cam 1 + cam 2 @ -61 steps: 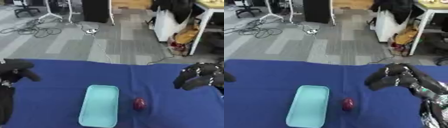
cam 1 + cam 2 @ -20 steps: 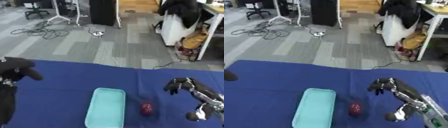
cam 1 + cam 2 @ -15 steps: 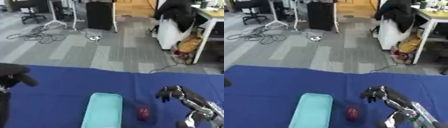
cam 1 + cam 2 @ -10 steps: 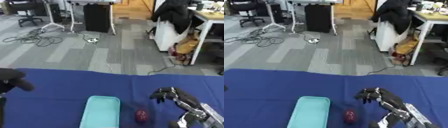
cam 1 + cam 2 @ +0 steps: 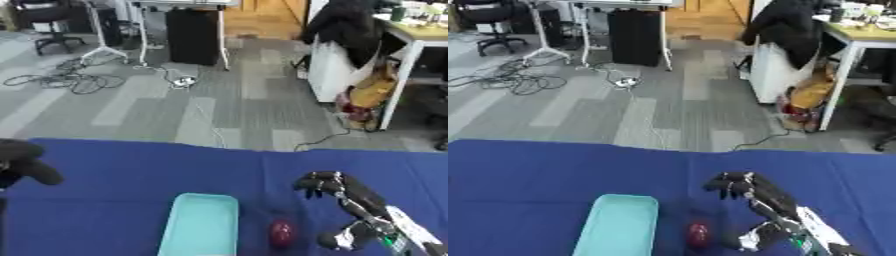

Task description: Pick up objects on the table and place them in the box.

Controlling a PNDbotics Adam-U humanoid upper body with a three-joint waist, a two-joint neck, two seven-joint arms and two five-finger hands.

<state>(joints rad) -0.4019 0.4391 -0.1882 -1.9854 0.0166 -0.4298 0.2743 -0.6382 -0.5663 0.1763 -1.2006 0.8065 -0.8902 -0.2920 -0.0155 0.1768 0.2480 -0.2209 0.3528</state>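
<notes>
Stereo pair from the robot's head. Both eyes look forward and down across the blue table [image 5: 131, 175] towards the office floor beyond it. The table fills the lower half. Both views share the light box [image 5: 199, 230]; the right eye shows it further left.

The right hand [image 5: 337, 187] reaches forward with fingers curled downward (holding nothing), the left hand [image 5: 26, 162] at the left edge.
</notes>
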